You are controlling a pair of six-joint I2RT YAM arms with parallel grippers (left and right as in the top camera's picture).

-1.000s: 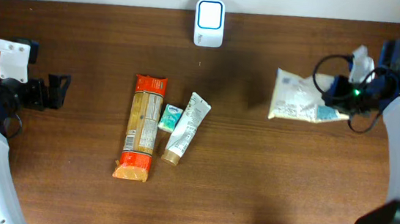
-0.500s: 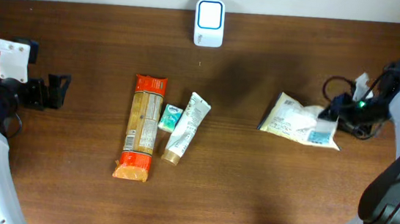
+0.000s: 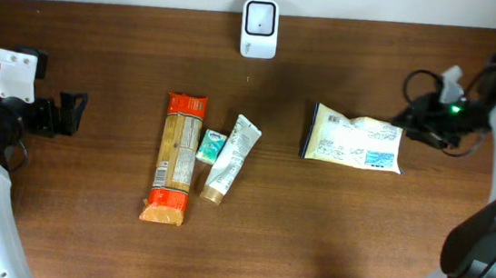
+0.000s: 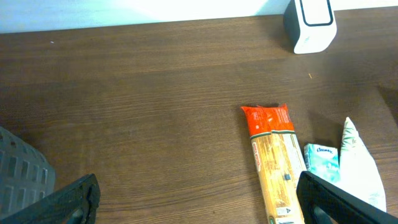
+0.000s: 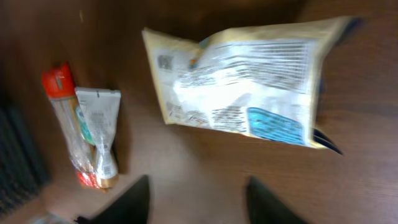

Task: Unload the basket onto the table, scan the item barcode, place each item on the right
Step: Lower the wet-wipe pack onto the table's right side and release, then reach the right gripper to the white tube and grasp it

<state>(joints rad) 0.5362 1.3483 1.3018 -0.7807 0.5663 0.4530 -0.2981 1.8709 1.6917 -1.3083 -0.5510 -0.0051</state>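
Observation:
The item, a yellow and white pouch, lies flat on the table right of centre with its printed side up. It also fills the upper part of the right wrist view. My right gripper sits just off the pouch's right end, open, with only bare table between its fingers. The white scanner stands at the table's back edge, and the left wrist view shows it too. My left gripper rests far left, wide open and empty.
A long orange pasta pack, a small green tissue pack and a white tube lie side by side in the middle of the table. Bare wood separates them from the pouch.
The pouch has come down and shifted left from the far right, and now lies on the table. My right gripper has opened and let it go. The left arm has not moved.

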